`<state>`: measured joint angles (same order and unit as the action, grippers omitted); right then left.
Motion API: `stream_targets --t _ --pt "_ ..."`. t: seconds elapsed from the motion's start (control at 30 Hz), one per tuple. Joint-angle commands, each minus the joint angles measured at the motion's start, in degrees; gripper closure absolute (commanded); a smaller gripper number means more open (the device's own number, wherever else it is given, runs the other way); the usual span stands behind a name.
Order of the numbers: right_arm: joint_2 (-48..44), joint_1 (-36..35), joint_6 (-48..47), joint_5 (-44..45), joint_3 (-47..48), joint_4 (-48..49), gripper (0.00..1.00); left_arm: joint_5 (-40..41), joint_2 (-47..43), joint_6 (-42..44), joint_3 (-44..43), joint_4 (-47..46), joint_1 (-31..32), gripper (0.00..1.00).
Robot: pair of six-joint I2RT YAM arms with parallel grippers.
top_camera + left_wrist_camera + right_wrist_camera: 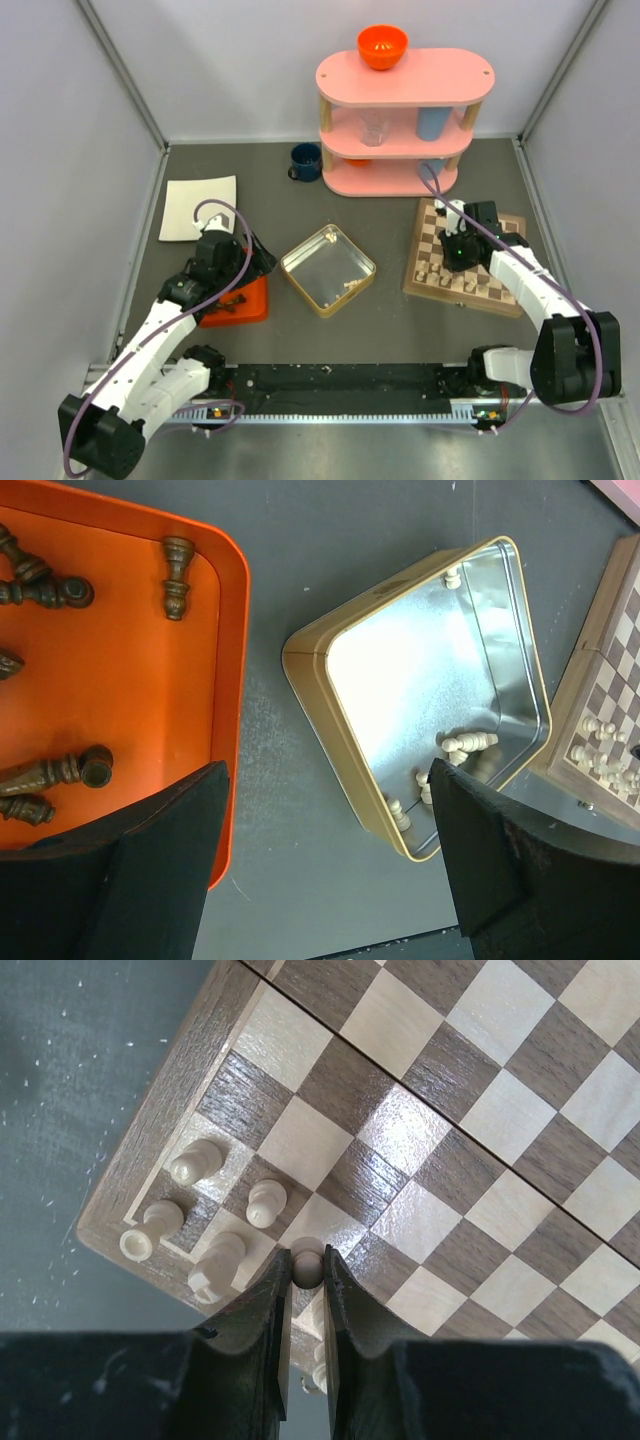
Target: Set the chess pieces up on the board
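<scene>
The dark grey table (300, 200) carries six things. A white sheet (198, 208) lies flat at the far left. A blue mug (305, 161) stands near the back, just beside a pink shelf (390, 178). An open tin (303, 243) sits in the middle, turned cornerwise. An orange tray (252, 302) lies to its left. The board (432, 225) lies to its right, slightly askew, near the shelf's foot.

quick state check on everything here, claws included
left claw, open, holding nothing
right claw, shut on a cream piece over the board
tin, lidless, a few cream pieces lying inside
orange tray, dark pieces lying on their sides
board, flat, partly set with placed pieces
</scene>
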<state>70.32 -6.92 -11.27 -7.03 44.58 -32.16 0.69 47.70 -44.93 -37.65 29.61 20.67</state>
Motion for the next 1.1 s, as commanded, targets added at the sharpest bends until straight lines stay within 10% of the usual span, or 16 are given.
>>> stream_targets --t 0.0,1.07 --pt "0.8 0.6 0.9 1.0 -1.0 3.8 0.90 -0.2 -1.1 -0.2 0.2 -1.3 -0.3 0.14" --pt "3.2 0.8 1.5 2.9 -3.3 6.0 0.84 0.1 -2.0 -0.8 0.8 -1.0 -0.4 0.14"
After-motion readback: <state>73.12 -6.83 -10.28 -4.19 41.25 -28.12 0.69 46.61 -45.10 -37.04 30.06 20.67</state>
